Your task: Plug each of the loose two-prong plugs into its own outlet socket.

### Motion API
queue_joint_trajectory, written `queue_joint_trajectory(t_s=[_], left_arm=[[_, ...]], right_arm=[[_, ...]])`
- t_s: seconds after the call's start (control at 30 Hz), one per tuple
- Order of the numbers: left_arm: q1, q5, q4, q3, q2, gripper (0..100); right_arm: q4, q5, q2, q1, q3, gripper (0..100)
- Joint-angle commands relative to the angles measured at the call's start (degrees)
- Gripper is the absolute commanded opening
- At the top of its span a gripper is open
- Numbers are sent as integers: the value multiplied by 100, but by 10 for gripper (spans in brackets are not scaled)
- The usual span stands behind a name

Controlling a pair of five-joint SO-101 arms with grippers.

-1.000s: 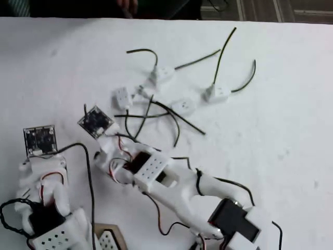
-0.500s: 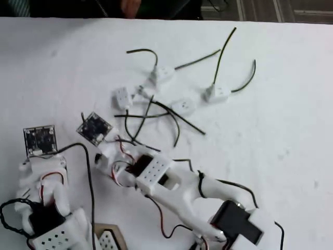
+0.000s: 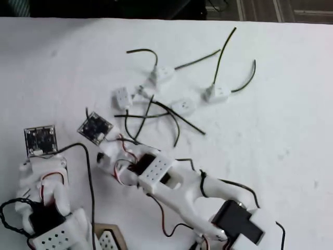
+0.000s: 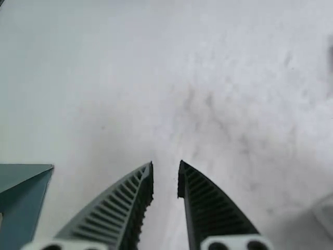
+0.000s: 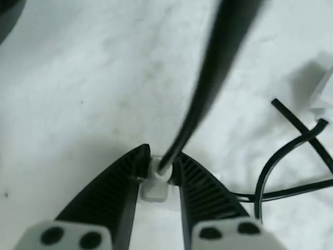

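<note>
My right gripper [image 5: 158,161] is shut on a small white two-prong plug [image 5: 154,186], held low over the white table, and the plug's black cord [image 5: 208,88] rises past the camera. In the high view the right arm's wrist board [image 3: 96,129] sits left of centre, with a cord stub [image 3: 87,111] poking up beside it. Farther back lie white sockets and plugs: one block [image 3: 122,97], a two-hole socket [image 3: 183,107], and two corded pieces [image 3: 161,74] [image 3: 217,92]. My left gripper [image 4: 165,172] hangs over bare table, open by a narrow gap and holding nothing.
Loose black cords [image 3: 156,117] cross the table between the right wrist and the sockets, and some show beside the held plug [image 5: 291,135]. The left arm's wrist board [image 3: 40,140] is at the front left. A teal corner [image 4: 21,187] sits near the left gripper.
The right wrist has shifted slightly toward the table's front edge with the plug still held. The left arm has not moved.
</note>
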Motion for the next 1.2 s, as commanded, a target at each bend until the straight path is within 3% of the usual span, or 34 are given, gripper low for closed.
queue_joint_trajectory(t_s=[0.0,0.4,0.7,1.17], left_arm=[[-48,0,-123,-26,-40,98],[-48,0,-123,-18,-40,98],[-48,0,-123,-18,-40,98],[-48,0,-123,-9,-40,98]], right_arm=[[40,-624,66,84,-123,17],[40,-1011,374,57,-149,17],[277,-624,567,-57,-114,17],[1262,862,303,347,-44,17]])
